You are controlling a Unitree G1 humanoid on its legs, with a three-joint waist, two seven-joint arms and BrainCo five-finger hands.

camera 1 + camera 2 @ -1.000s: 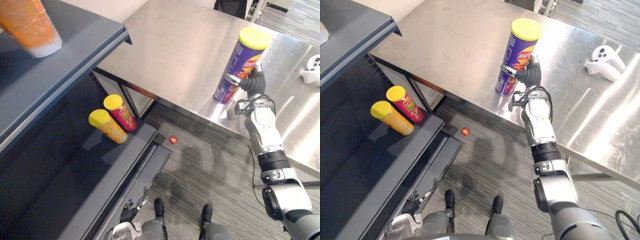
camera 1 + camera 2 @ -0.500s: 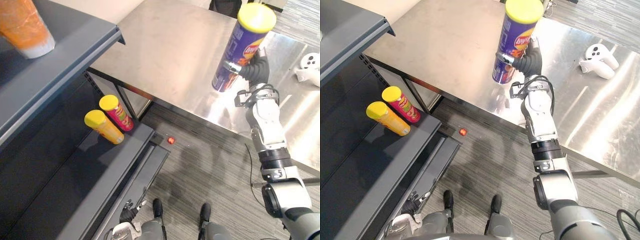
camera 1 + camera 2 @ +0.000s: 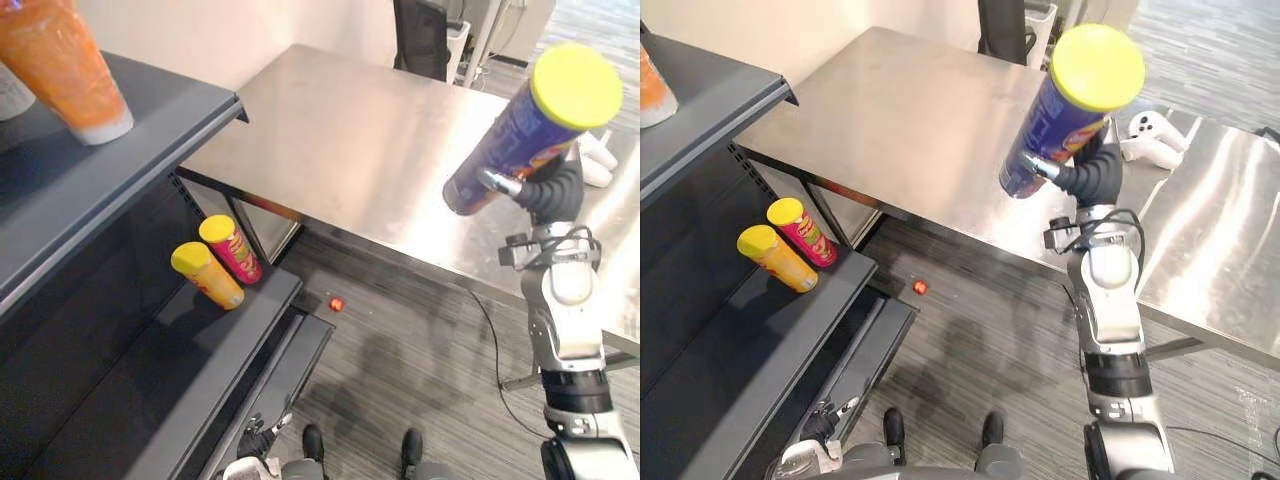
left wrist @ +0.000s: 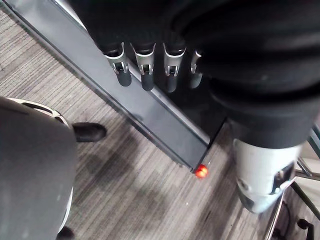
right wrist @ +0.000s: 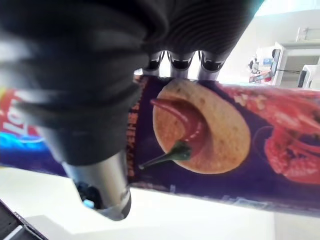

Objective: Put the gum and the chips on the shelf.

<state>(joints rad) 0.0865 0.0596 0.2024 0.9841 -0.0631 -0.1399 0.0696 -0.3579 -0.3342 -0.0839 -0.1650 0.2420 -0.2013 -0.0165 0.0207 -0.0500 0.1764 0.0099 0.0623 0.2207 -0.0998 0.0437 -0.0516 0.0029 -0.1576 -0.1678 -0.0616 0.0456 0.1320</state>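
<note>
A long steel table (image 3: 340, 130) is seen across the far side, and a dark shelf unit (image 3: 150, 120) is set against its near left corner, with a grey striped floor (image 3: 420, 350) below. On the upper board of the shelf unit an orange and white tub (image 3: 65, 60) is stood. A purple chips can (image 3: 515, 140) with a yellow lid is held in the air above the table's near edge, tilted with the lid raised towards the camera; it is gripped near its base by the right hand (image 3: 553, 190), whose fingers (image 5: 180, 62) are wrapped around the can's side. On the lower board, near its far end, a yellow can (image 3: 205, 275) and a red can (image 3: 232, 250) are stood side by side, touching or nearly so. The left hand (image 4: 145, 70) is hung low beside the shelf's bottom edge, its fingers relaxed and nothing held in them. A white controller (image 3: 1150, 135) is lain on the table behind the purple can. A small red thing (image 3: 337, 303) is seen on the floor by the shelf's corner.
</note>
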